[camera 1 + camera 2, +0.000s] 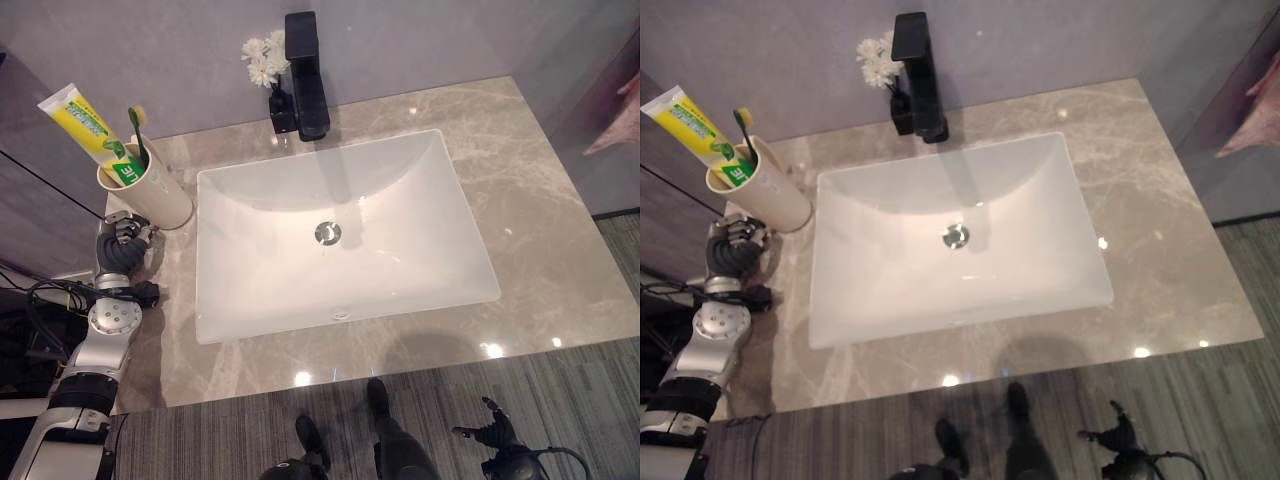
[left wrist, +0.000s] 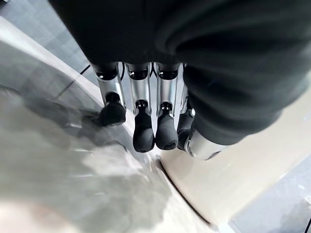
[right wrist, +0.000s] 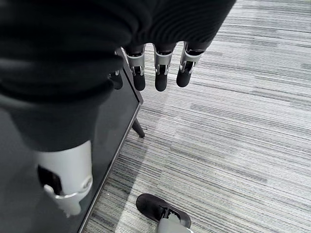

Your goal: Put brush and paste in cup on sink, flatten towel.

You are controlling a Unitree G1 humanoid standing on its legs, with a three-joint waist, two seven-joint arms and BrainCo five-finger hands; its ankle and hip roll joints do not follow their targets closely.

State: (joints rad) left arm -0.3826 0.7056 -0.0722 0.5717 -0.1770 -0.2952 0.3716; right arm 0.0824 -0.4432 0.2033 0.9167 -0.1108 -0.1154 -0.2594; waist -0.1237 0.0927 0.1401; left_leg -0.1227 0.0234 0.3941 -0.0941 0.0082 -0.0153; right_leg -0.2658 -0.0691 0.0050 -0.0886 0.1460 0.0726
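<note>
A white rectangular sink sits sunk into a grey marbled counter, seen from above. At about ten o'clock from the drain, on the counter's far-left corner, stands a cream cup. Inside it, leaning toward eleven o'clock, are a yellow and green toothpaste tube and a toothbrush with a green handle (so both already sit in the cup).

At twelve o'clock from the drain a black tap rises from the counter's back edge, and a small dark vase of white flowers stands just beside it at its nine o'clock side.

The robot's left hand rests at six o'clock of the cup, just beside its base; its fingers are curled closed over the counter, holding nothing. The right hand hangs low at five o'clock, over striped grey carpet, with fingers straight and empty.

No towel can be made out on the counter.
</note>
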